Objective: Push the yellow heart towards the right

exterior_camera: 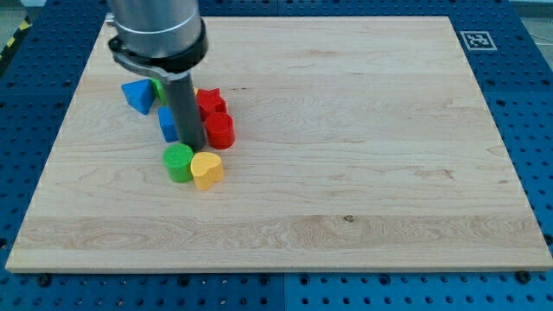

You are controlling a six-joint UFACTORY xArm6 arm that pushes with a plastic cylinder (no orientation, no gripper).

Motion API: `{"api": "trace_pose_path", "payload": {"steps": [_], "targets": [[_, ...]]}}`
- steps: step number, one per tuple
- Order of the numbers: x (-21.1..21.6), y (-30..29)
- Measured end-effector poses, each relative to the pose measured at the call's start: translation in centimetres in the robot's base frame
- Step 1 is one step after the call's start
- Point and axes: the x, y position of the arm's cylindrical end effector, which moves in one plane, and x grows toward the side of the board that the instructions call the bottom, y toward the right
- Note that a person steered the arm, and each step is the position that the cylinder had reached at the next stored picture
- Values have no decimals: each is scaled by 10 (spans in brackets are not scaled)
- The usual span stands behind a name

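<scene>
The yellow heart (206,169) lies on the wooden board at the view's left-centre, touching a green round block (179,161) on its left. My tip (193,148) stands just above both, at the gap between them, close to or touching the heart's upper edge. Right of the rod is a red round block (219,130), with a red star-like block (209,101) above it. A blue block (167,123) is partly hidden behind the rod on its left.
A blue triangular block (136,94) lies at the view's upper left, with a green block (159,88) mostly hidden behind the arm beside it. A tag marker (477,40) sits at the board's top right corner. The board's left edge (54,155) is near the cluster.
</scene>
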Motion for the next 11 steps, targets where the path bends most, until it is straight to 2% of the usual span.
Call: {"api": "trace_pose_path", "payload": {"steps": [1,2,3,4,5,6,8,9,10,11], "targets": [[0,-76],[14,-95],[44,-39],[64,44],[64,134],[67,168],[78,78],[33,76],[21,132],[40,239]]}}
